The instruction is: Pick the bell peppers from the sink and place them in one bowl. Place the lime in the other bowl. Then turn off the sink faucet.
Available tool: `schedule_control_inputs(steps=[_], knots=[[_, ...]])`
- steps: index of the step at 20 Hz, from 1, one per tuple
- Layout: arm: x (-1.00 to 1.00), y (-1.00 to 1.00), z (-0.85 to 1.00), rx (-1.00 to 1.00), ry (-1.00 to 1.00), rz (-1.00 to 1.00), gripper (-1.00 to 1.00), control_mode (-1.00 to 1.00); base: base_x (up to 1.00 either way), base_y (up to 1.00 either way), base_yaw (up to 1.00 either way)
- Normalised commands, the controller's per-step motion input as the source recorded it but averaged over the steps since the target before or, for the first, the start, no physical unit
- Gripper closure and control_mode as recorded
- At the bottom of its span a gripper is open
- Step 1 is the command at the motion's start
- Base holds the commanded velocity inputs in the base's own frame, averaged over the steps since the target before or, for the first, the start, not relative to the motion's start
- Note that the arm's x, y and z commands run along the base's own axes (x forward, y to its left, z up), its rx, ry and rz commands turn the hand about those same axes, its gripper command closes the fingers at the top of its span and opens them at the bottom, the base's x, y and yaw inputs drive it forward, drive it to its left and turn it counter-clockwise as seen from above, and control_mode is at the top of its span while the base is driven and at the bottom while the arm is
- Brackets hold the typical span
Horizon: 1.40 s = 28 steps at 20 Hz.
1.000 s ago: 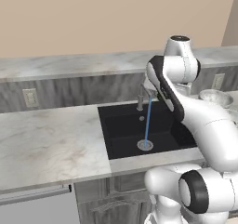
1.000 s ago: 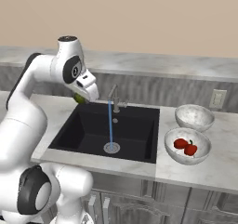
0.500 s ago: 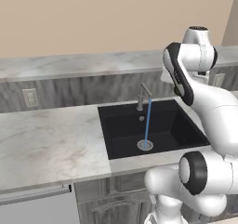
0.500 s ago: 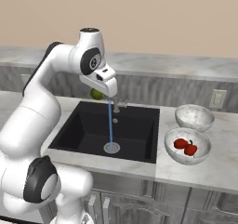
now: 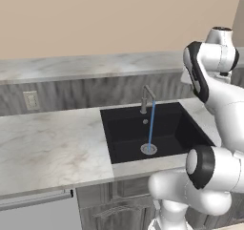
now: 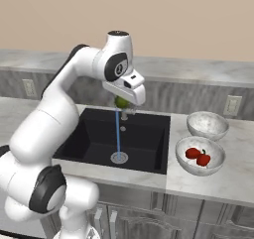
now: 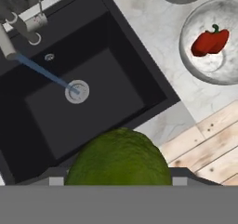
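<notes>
Lime, the small round green fruit [image 7: 119, 157], sits clamped between the fingers of the white arm's two-finger gripper [image 6: 123, 103], which hangs high over the rectangular matte black sink [image 6: 144, 144] with the fruit just peeking out below the hand. Nearest the base, the basin holds no fruit; a thin blue stream of water [image 6: 118, 134] runs down to the round silver drain [image 6: 118, 157], so the slim grey metal faucet [image 5: 147, 99] at the back rim is running. To the right of the basin on the pale marble counter [image 6: 233, 176] stands the nearer wide grey speckled bowl [image 6: 215, 162], with the two small glossy red bell peppers [image 6: 198, 155] lying in it, touching each other. Just behind it stands its whitish twin bowl [image 6: 199, 122], with nothing visible in it. The pepper step looks finished, and the lime step is in hand, mid-carry. The next move probably calls for swinging the arm right, past the pepper bowl, to bring the fruit over the far bowl, lowering it and letting go; the faucet lever comes after that.
</notes>
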Motion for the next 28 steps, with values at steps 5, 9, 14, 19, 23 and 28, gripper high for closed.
schedule_control_inputs(steps=[5, 9, 14, 19, 23, 28], knots=[[0.26, -0.52, -0.11, 0.0, 0.0, 0.0, 1.0, -1.0, 0.0, 0.0, 0.0], [0.4, -0.4, -0.32, 0.0, 0.0, 0.0, 1.0, -1.0, 0.0, 0.0, 0.0], [0.49, -0.37, -0.36, 0.0, 0.0, 0.0, 1.0, -1.0, 0.0, 0.0, 0.0], [0.59, -0.26, -0.22, 0.0, 0.0, 0.0, 1.0, -1.0, 0.0, 0.0, 0.0], [0.72, -0.21, -0.19, 0.0, 0.0, 0.0, 1.0, -1.0, 0.0, 0.0, 0.0], [0.58, -0.35, -0.22, 0.0, 0.0, 0.0, 1.0, -1.0, 0.0, 0.0, 0.0]])
